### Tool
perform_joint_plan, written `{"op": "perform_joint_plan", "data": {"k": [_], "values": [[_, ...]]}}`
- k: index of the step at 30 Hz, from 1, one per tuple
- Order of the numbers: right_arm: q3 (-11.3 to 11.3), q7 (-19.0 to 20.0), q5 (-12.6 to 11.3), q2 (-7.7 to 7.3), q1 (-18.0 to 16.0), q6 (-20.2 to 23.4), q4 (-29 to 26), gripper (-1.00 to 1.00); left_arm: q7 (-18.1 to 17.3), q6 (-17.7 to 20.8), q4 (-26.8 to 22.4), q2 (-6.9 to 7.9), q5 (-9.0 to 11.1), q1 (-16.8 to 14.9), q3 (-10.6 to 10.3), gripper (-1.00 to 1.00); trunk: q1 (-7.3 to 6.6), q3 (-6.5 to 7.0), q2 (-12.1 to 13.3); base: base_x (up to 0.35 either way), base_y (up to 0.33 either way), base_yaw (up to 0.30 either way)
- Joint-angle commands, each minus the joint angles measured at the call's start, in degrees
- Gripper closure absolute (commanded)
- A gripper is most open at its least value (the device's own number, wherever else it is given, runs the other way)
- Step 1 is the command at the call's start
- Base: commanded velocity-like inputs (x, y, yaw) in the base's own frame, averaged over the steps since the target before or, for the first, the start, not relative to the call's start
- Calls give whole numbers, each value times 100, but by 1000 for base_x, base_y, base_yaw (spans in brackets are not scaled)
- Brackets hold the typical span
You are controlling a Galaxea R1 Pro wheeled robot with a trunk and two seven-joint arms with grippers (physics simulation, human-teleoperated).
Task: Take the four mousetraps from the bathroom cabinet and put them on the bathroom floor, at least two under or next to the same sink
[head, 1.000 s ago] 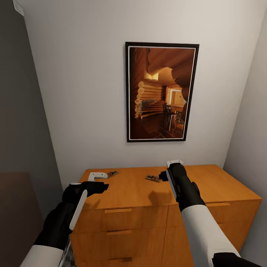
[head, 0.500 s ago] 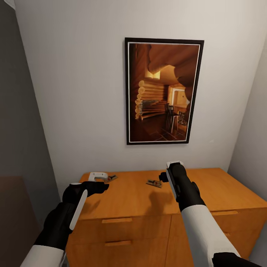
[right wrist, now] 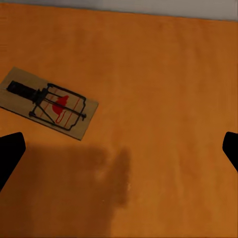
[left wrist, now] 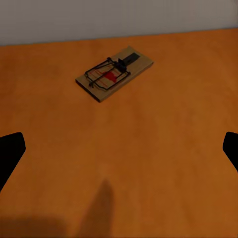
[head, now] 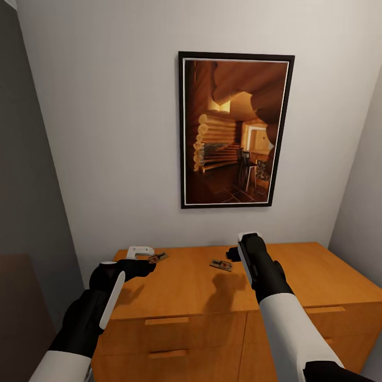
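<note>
I see two mousetraps lying flat on the orange-brown cabinet (head: 185, 284) top. One trap (head: 158, 258) lies near the back left edge, angled; the other trap (head: 220, 264) lies nearer the middle. Each is a small wooden slab with dark wire and a red patch.

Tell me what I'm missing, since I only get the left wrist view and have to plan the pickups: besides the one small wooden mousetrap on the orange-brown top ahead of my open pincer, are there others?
Observer: Yes. The head view shows a second flat brown wooden mousetrap on the same wide orange-brown wooden cabinet, to the right of the first mousetrap that lies ahead of your left pincer.
Operator: Is the right pincer holding it?
Observer: No. In the right wrist view the right pincer is open, and that trap lies ahead of it, untouched.
Operator: Any drawers open?
Observer: The drawer fronts visible in the head view look shut.
</note>
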Motion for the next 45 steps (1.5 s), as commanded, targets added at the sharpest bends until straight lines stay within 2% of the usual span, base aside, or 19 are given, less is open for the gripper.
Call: {"op": "perform_joint_plan", "data": {"k": [1,6,10,11,16,25,32,45], "values": [[-9,19,-27,5,-7,16,-2,-100,3,29,-5,-1,27,-5,3,-100,0,-8,-5,5,0,0],[-5,545,-24,5,-35,16,-2,-100,4,33,-5,-2,31,-7,3,-100,0,-8,-5,3,0,0],[1,1168,-13,5,-79,16,-14,-100,4,39,-5,-1,32,-3,3,-100,0,-8,-5,1,0,0],[4,1444,-5,5,-121,16,-16,-100,4,40,-5,-1,32,-5,3,-100,0,-8,-5,0,0,0],[11,1889,5,5,-229,16,-11,-100,4,42,-5,-1,32,-6,3,-100,0,-8,-5,0,0,0],[14,2100,26,-50,-281,16,-8,-100,9,34,0,-1,27,-4,-3,-100,0,-8,-5,37,0,0],[15,2113,34,-60,-285,16,-8,-100,9,29,3,-1,25,-3,-5,-100,0,-8,-5,177,0,0],[23,2108,33,-63,-286,16,61,-100,5,43,4,-1,25,-4,-6,-100,0,-8,-5,20,0,0]]}}
